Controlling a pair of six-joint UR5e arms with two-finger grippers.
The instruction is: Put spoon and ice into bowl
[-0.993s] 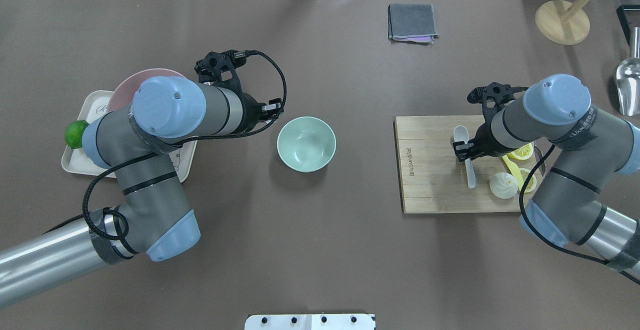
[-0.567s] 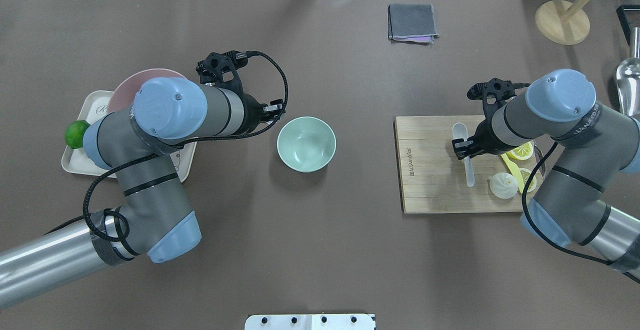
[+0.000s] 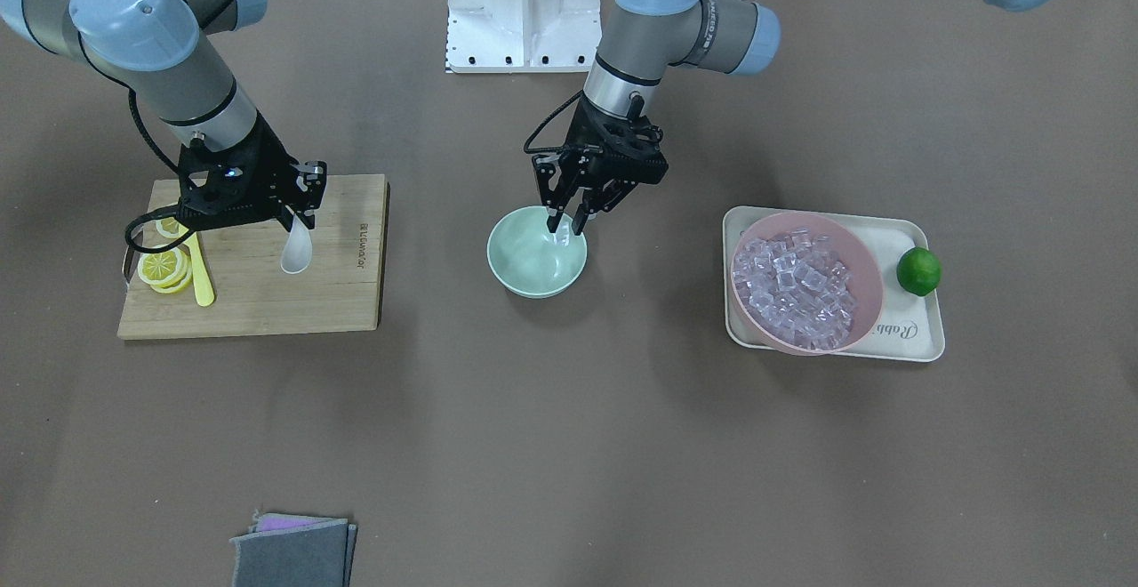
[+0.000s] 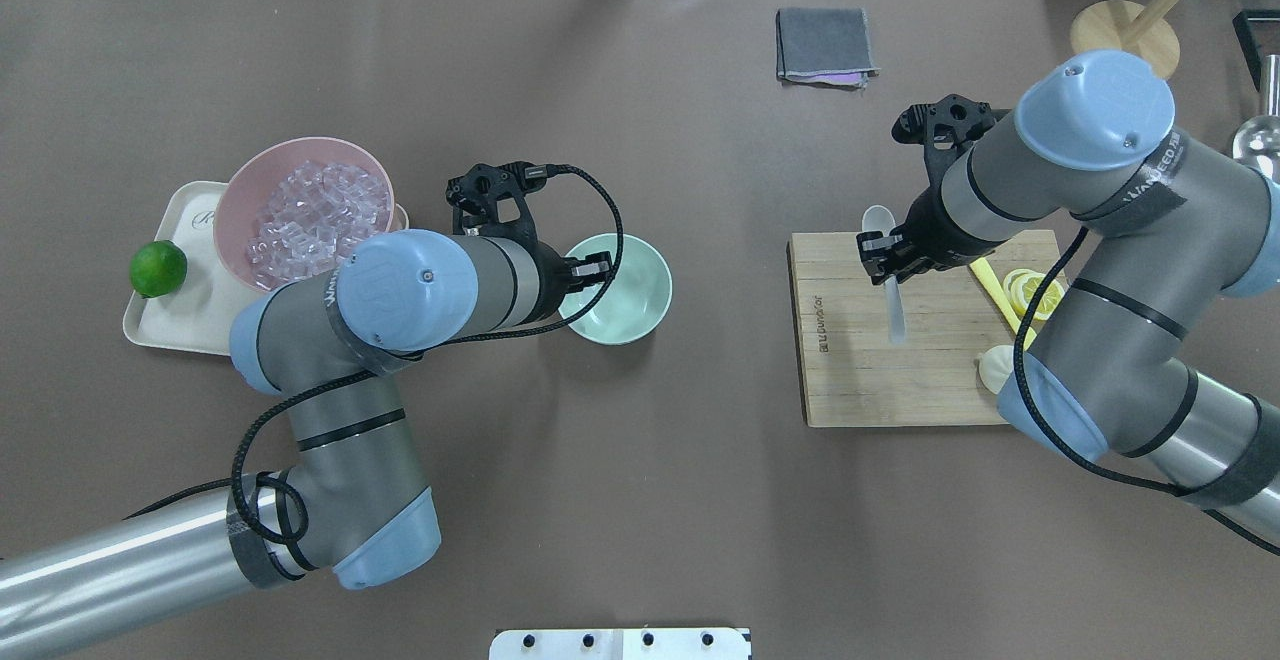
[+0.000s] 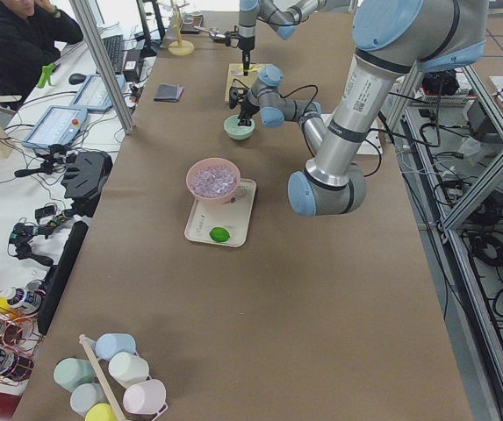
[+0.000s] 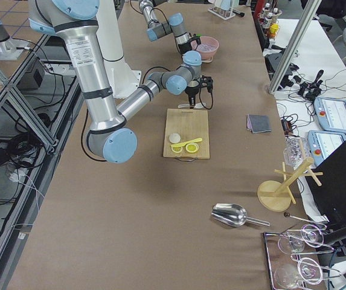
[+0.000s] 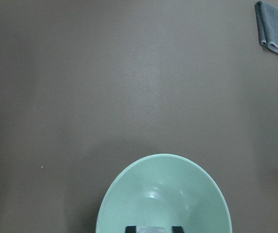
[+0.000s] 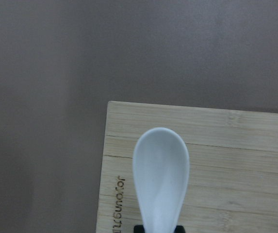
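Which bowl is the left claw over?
The mint-green bowl mid-table; the left claw hangs over it. The pink bowl, full of ice, sits aside on the tray.

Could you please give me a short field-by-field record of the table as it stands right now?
left gripper: just above the bowl, opening to let one ice cube go
right gripper: shut on the spoon, holding it over the cutting board
bowl contents: looks empty, no spoon or ice in it yet
ice: heaped in the pink bowl on the tray
tray extras: lime
board extras: lemon slices, yellow knife
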